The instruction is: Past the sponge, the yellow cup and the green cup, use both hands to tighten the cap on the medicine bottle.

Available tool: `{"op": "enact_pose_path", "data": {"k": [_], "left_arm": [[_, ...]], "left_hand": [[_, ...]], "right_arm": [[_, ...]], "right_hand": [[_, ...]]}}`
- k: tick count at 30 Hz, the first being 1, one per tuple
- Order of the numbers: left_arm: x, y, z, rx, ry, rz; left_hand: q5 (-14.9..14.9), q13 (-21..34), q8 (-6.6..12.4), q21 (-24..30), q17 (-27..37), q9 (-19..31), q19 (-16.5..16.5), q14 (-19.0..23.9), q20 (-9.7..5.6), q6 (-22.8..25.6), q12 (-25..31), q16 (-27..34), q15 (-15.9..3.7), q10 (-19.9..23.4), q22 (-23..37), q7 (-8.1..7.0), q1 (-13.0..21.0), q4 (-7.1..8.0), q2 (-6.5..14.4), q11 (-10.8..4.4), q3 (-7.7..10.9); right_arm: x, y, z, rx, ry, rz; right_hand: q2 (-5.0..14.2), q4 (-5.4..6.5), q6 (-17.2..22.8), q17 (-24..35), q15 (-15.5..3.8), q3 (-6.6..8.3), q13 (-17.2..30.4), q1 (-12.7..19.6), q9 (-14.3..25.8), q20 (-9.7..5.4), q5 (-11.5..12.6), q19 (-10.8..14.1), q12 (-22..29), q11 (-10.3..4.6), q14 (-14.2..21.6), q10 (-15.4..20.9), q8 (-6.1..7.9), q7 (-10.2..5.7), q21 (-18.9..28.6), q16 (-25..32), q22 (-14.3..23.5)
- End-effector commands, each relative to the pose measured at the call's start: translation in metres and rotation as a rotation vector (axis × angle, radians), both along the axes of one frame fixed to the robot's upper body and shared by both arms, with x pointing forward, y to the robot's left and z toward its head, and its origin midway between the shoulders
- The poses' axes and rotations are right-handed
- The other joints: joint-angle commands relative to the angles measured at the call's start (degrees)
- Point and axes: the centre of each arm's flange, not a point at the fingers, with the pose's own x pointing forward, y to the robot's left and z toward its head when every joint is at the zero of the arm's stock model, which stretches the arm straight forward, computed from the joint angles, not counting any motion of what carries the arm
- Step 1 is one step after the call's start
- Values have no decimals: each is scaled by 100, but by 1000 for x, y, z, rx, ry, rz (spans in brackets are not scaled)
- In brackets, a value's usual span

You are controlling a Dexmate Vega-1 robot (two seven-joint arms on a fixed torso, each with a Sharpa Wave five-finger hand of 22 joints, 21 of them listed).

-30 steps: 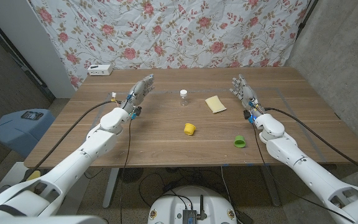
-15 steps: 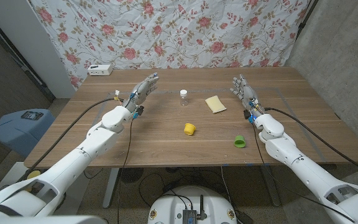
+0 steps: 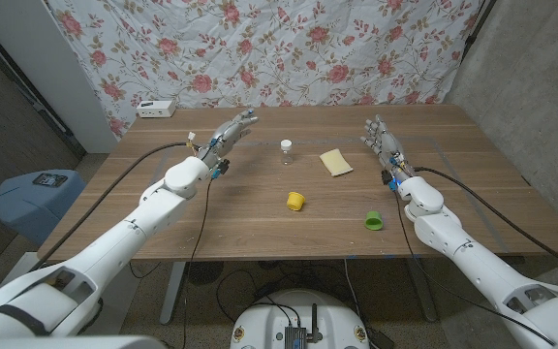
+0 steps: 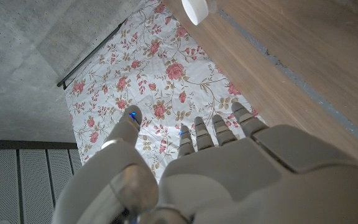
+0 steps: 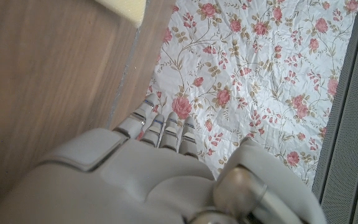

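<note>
My left hand [image 3: 229,133] is empty with fingers spread, and since a second ago I have moved it forward, nearer the medicine bottle [image 3: 286,150]. My right hand [image 3: 383,143] is also open and empty, unchanged. The bottle stands upright, white cap up, on the surface [image 3: 260,218] between both hands, beside the sponge [image 3: 336,161].
</note>
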Motion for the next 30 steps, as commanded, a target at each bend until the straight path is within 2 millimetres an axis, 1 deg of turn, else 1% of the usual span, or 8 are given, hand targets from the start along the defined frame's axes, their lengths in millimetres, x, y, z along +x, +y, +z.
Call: {"op": "enact_pose_path", "data": {"k": [1, 5, 8, 11, 12, 13, 17, 30], "left_arm": [[-8, -10, 10, 78, -46, 70], [-13, -14, 6, 86, -45, 77], [-16, -15, 4, 97, -42, 87], [-19, -17, 3, 121, -54, 113], [-20, -17, 3, 131, -57, 123], [-21, -18, 3, 138, -63, 132], [-23, -21, 1, 148, -75, 166], [-26, -32, -7, 158, -101, 213]], "left_hand": [[25, 11, 37, -40, 7, 25, -204, 58, -21, 8, 41, 31, -244, 58, 12, -198, 249, -71, -84, -87, -6], [24, 11, -64, -38, 8, 24, -473, 40, 11, -306, 7, 19, -251, 31, 10, -432, 571, -54, -186, -102, -55], [18, 14, -123, -27, 11, 26, -706, -141, 25, -911, -73, -14, -209, -242, 12, -445, 852, 5, -190, -126, -126], [15, 16, -128, -37, 12, 26, -876, -196, 3, -1235, -78, -3, -240, -340, 15, -446, 959, 22, -187, -127, -175], [14, 16, -123, -50, 12, 27, -951, -203, -8, -1293, -73, 0, -230, -348, 16, -447, 981, 27, -185, -126, -187], [14, 16, -104, -80, 13, 28, -1220, -253, 18, -1409, -56, 1, -240, -363, 17, -448, 1030, 42, -181, -135, -220], [19, 15, -80, -81, 10, 31, -1567, -303, 68, -1545, -53, 6, -284, -424, 19, -447, 1107, 50, -190, -154, -277], [39, 16, -113, -12, 7, 29, -1715, -101, 93, -2044, -63, 55, -316, -537, 19, -441, 1284, 27, -282, -67, -376]], "right_arm": [[5, -3, -1, 7, 9, 3], [5, -3, -1, 10, 11, 5], [5, -4, -2, 11, 10, 2], [5, -4, -3, 14, 11, 3], [5, -4, -3, 14, 11, 3], [5, -4, -3, 15, 11, 3], [5, -4, -4, 14, 13, 3], [3, -7, -4, 12, 11, -3]], "right_hand": [[5, -15, 23, 13, -97, 5, 11, -3, 12, -242, 59, 61, 40, 16, 59, 30, 39, 8, -4, 40, 30], [8, -18, 32, 5, -72, 9, 11, -6, 12, -209, 63, 73, 38, 16, 79, 28, 43, 7, -14, 48, 30], [11, -18, 31, 0, -54, 13, 11, -10, 12, -197, 67, 83, 42, 42, 93, 38, 42, -2, -21, 53, 31], [14, -19, 34, -4, -53, 15, 11, -13, 12, -190, 70, 86, 40, 27, 93, 35, 44, -4, -27, 52, 31], [14, -19, 32, -5, -52, 16, 11, -14, 12, -188, 70, 88, 40, 32, 93, 35, 43, -1, -29, 52, 31], [15, -19, 29, -6, -50, 16, 11, -16, 12, -188, 71, 89, 41, 31, 92, 37, 42, 1, -31, 52, 31], [17, -19, 42, -10, -50, 19, 11, -20, 12, -189, 74, 94, 42, 43, 93, 42, 47, 3, -38, 52, 32], [20, -18, 56, -20, -38, 25, 12, -34, 13, -191, 82, 102, 49, 65, 103, 66, 51, 8, -60, 55, 33]]}}
